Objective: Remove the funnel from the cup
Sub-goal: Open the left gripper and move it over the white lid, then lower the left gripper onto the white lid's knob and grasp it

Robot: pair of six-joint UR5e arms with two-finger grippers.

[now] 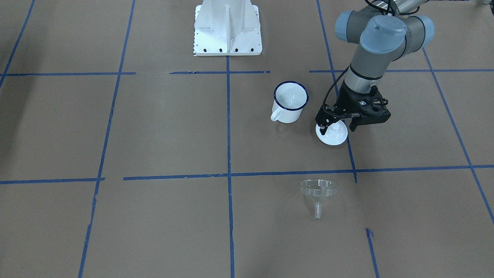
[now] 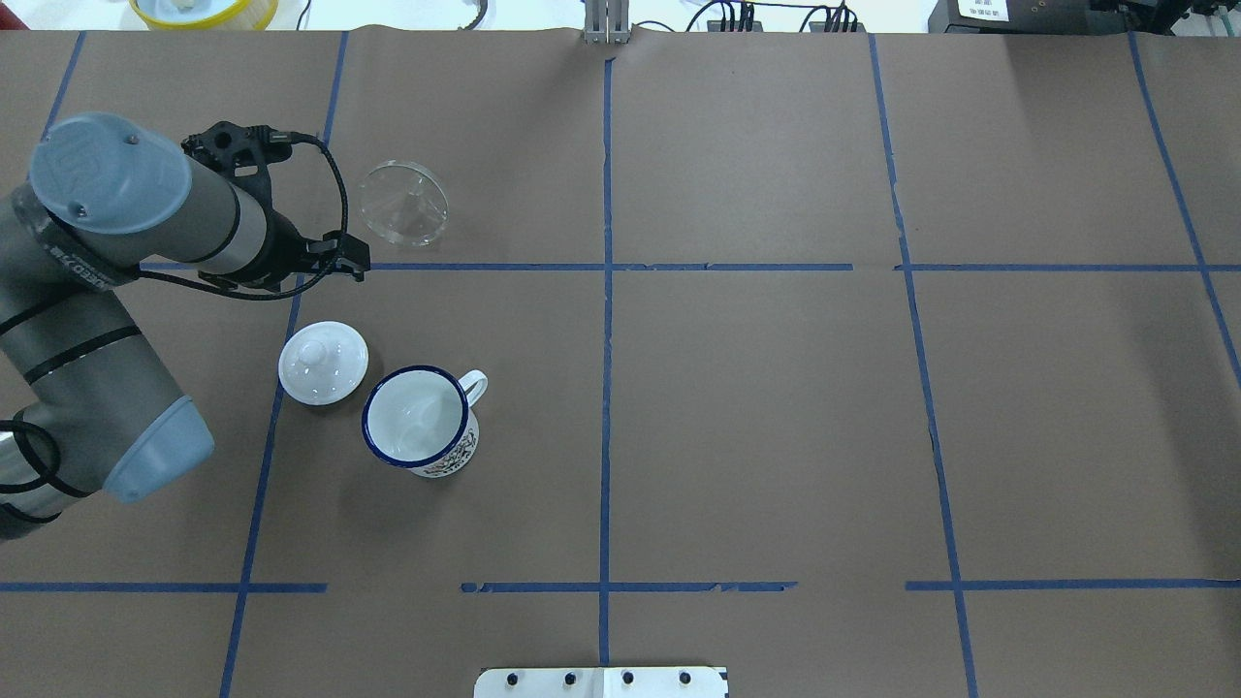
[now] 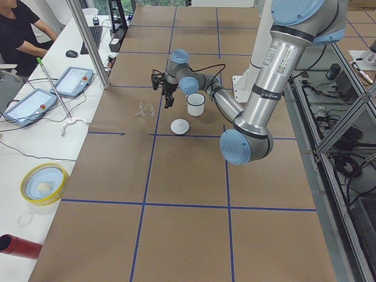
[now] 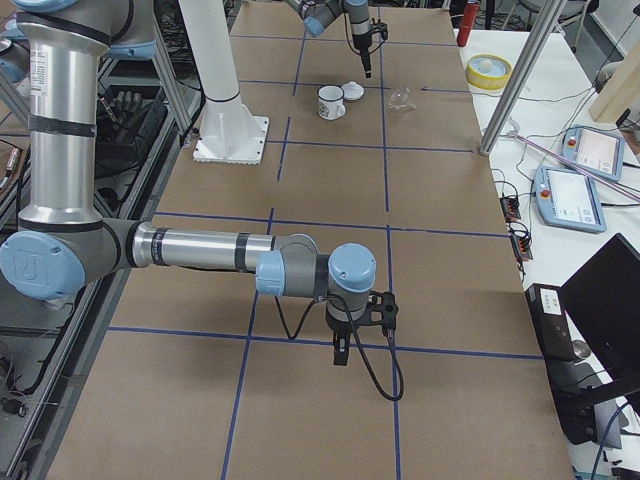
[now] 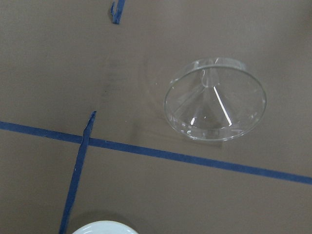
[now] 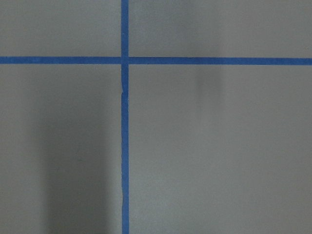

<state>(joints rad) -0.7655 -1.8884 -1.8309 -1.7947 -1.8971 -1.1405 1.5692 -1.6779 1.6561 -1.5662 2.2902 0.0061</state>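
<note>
**Front-facing view.** The small white enamel mug with a dark blue rim (image 1: 290, 102) stands upright on the brown paper-covered tabletop (image 1: 154, 127), its loop handle at 8 o'clock. Nothing sits inside it. The small clear cone-shaped funnel (image 1: 318, 189) lies tipped on its side, well apart from the mug at about 5 o'clock, with its spout pointing to 6 o'clock. The grey left arm (image 1: 370, 58) comes in from 1 o'clock. The left jaws are spread and grasp nothing, and here they overlap the white round knobbed lid (image 1: 334, 136), which sits at 4 o'clock of the mug.

**Overhead view.** The funnel (image 2: 403, 202) is at 12 o'clock of the mug (image 2: 419, 419) and the lid (image 2: 323, 363) is just beside the mug at 10 o'clock. The left jaws hang between lid and funnel, apart from both.

**Left side view.** Funnel, lid and mug sit near one another beside the near arm's far end.

**Right side view.** The grey right arm (image 4: 200, 248) reaches low over the tabletop, well apart from the mug. The right jaws are spread.

**Left wrist view.** The funnel (image 5: 214, 105) fills the 2 o'clock area, and the lid's edge peeks in at 7 o'clock.

**Right wrist view.** Only tabletop and crossing blue tape lines (image 6: 125, 146) show.
</note>
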